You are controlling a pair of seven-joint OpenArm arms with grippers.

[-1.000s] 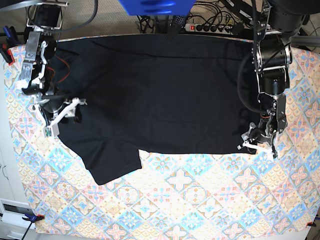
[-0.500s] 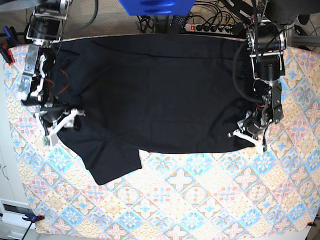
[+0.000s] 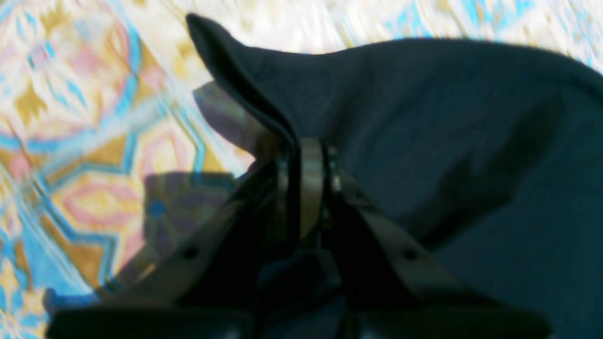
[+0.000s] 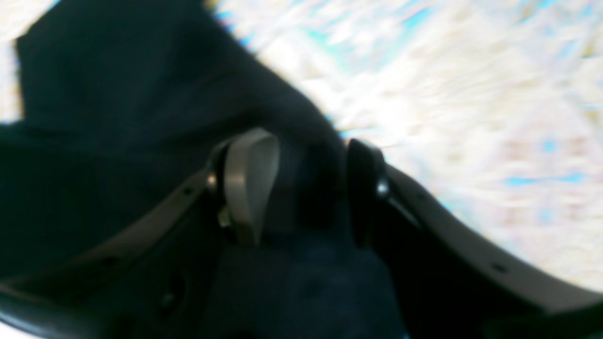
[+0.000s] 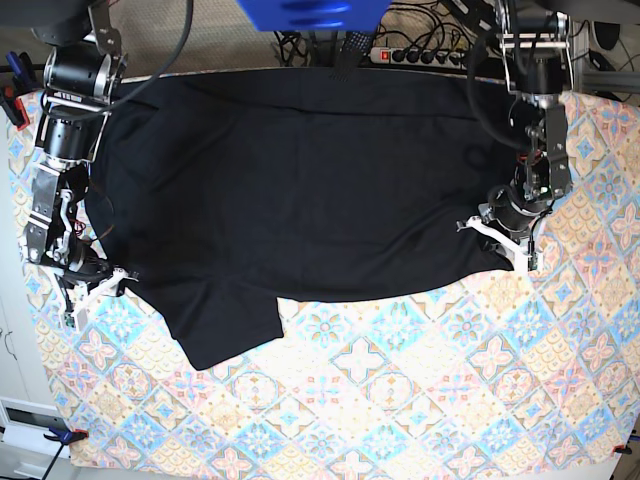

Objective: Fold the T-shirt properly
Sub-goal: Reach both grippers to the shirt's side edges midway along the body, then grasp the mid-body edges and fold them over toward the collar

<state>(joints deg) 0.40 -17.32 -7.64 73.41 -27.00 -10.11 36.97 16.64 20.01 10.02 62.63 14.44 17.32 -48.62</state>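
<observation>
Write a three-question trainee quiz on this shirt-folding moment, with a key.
1. True or false: the left gripper is pinching an edge of the T-shirt.
2. The right gripper has beneath its fingers: A) patterned tablecloth only, B) black cloth, C) a cable.
3. In the base view, which garment part hangs lowest over the patterned tablecloth?

Key: 1 true. 2 B; the jaws stand partly apart above the cloth. 3 The sleeve at lower left.

Black T-shirt (image 5: 300, 190) on pastel floral-tiled tablecloth (image 5: 400, 400).
</observation>
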